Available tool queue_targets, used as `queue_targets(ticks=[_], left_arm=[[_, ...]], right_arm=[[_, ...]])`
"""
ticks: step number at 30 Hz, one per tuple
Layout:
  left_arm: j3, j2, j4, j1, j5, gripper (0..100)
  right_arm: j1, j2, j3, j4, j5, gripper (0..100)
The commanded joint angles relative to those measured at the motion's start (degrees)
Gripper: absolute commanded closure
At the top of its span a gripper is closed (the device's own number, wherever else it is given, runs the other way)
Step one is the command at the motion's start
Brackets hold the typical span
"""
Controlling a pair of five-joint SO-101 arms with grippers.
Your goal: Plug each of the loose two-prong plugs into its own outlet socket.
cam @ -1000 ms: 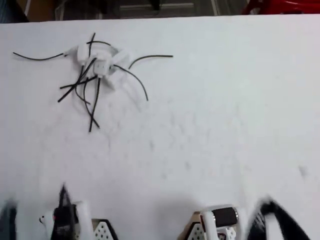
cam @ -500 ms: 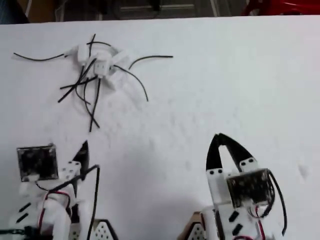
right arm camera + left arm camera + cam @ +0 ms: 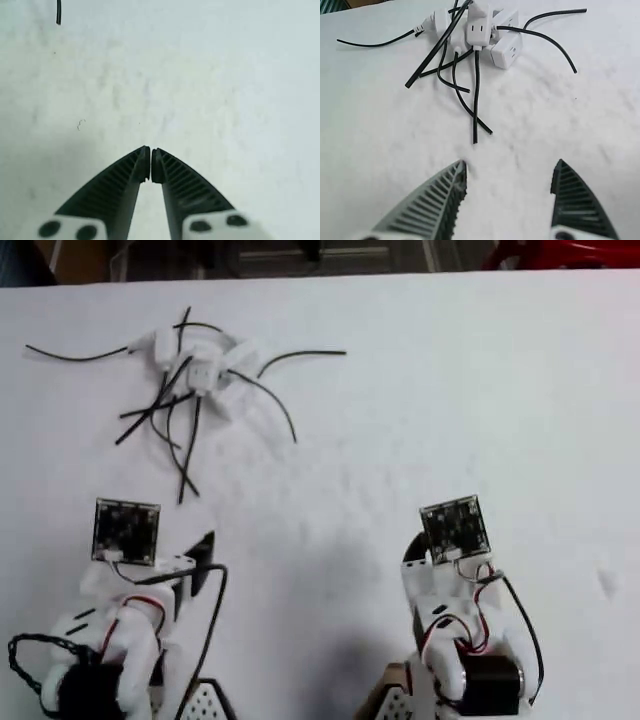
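At far left, white plugs [image 3: 437, 20], sockets [image 3: 480, 30] tangled in black cords [image 3: 476, 100]; left hand [image 3: 507, 175] wide, empty; right hand [image 3: 150, 165] closed, empty.

Overhead and left wrist: shared plugs [image 3: 204, 373]

It looks like a robotics lab or workshop bench. A white-covered table [image 3: 420, 390] carries a left arm [image 3: 118, 645] and a right arm [image 3: 462, 650] at 6 o'clock, with loose wiring and exposed camera boards [image 3: 127, 530]. Beyond the far edge are a red object [image 3: 560, 252] at 1 o'clock and a brown board [image 3: 70, 254] at 11 o'clock.
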Motion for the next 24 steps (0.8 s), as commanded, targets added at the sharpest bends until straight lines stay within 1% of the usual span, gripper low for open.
queue_targets(ticks=[1,4,7,9,12,15,24], left_arm=[[6.68,0.04,-3.96,0.66,0.0,73],[13.89,0.04,-6.24,-0.4,0.0,73],[17.49,0.04,-5.54,-1.19,0.0,73],[19.25,0.04,-5.54,-1.19,0.35,73],[22.24,0.04,-6.33,-2.24,-0.09,73],[25.49,0.04,-7.56,-1.36,-0.09,73],[25.58,0.13,-7.74,-4.88,-0.09,73]], right_arm=[[0.57,-0.48,5.36,-1.19,0.09,97.8],[0.84,-0.48,12.4,-1.8,0.0,97.9],[1.45,-0.48,17.23,-3.38,-0.09,98.0],[3.3,-0.48,19.52,-4.26,-0.09,97.8],[4.44,-0.48,19.87,-4.35,-0.09,97.8],[4.53,-0.48,20.48,-4.7,-0.09,98.0],[4.62,-0.48,21.19,-5.05,-0.35,98.0]])
